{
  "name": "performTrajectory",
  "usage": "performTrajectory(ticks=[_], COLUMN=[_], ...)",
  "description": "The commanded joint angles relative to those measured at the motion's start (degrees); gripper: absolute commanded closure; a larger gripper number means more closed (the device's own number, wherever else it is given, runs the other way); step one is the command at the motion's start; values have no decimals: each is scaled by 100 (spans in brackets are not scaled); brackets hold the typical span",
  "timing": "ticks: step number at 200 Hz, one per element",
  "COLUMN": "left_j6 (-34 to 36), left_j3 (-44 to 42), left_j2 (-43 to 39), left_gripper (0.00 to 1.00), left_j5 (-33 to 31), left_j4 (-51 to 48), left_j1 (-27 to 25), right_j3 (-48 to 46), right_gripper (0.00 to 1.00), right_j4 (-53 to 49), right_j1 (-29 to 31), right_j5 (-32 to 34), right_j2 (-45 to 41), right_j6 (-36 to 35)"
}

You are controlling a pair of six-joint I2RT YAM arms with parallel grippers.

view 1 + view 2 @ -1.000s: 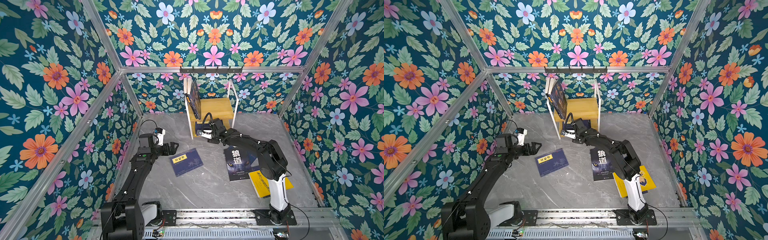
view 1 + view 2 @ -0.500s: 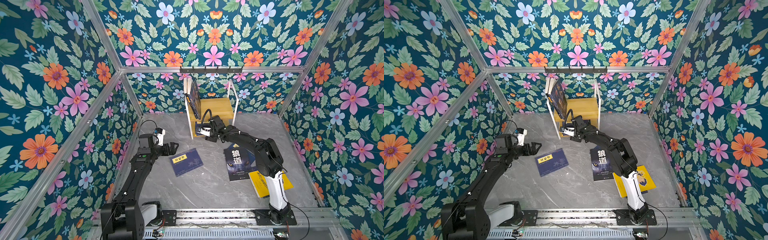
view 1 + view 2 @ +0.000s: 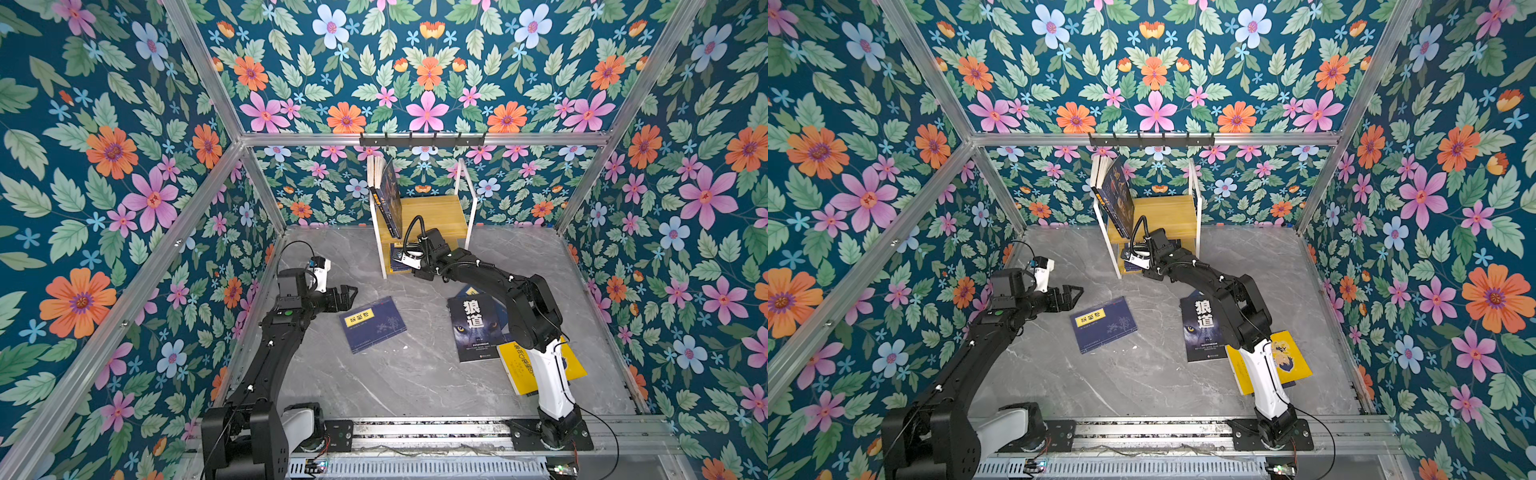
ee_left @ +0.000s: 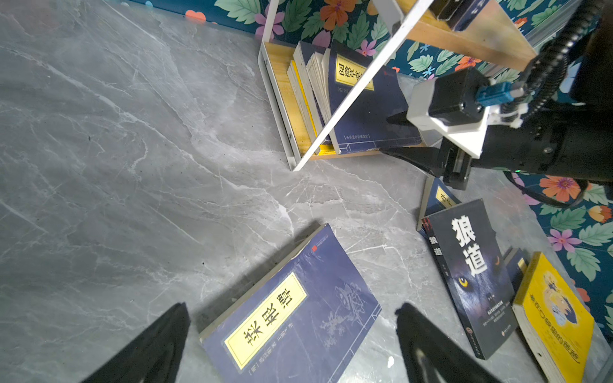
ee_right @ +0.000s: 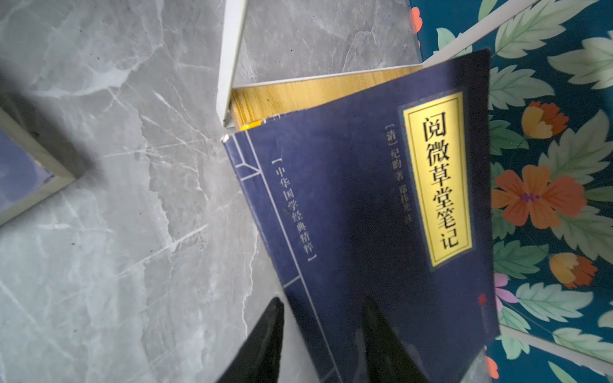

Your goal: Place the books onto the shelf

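Shelving in progress: the small 2-tier shelf of light wooden boards in a thin white metal frame [image 3: 432, 212] stands at the far centre of the grey marble-patterned floor [image 3: 415, 374]. A few upper-tier books [image 3: 390, 195] lean to its left side, and a row of lower-tier paperbacks [image 4: 308, 99] is tipped the same way. The right gripper [image 5: 321, 300] reaches into the lower tier. Its black fingers [image 5: 262, 341] stand partly apart on either side of the near edge of the shelved navy paperback with a yellow title label [image 5: 365, 199], the outermost of that row. Whether they pinch it or only steady it cannot be told. At least 4 books lie on the floor. They are a loose navy paperback with a yellow label [image 3: 376, 324] at centre left, a black paperback with wolf eyes [image 3: 476, 328] right of centre, a half-buried navy book [image 4: 441, 199] under it, and a bright yellow paperback [image 3: 515, 365] at the near right, partly hidden by the right arm. The left gripper [image 3: 352, 293] hovers empty with its jaws spread wide, just left of the loose navy paperback and apart from it. On this evidence the job looks roughly half done.
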Motion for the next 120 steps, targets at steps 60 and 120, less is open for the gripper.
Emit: performTrajectory(ticks=[60, 120], left_j6=[-15, 2], left_j3=[-32, -54], left_j2=[-96, -93], left_gripper=[1, 1], left_j5=[66, 98], left_j4=[145, 154], left_j1=[10, 10], right_j3=[48, 172], right_gripper=[64, 66], right_j4=[74, 46], right_j1=[-24, -85], right_j5=[24, 37], right_j2=[108, 189], right_j6=[38, 137])
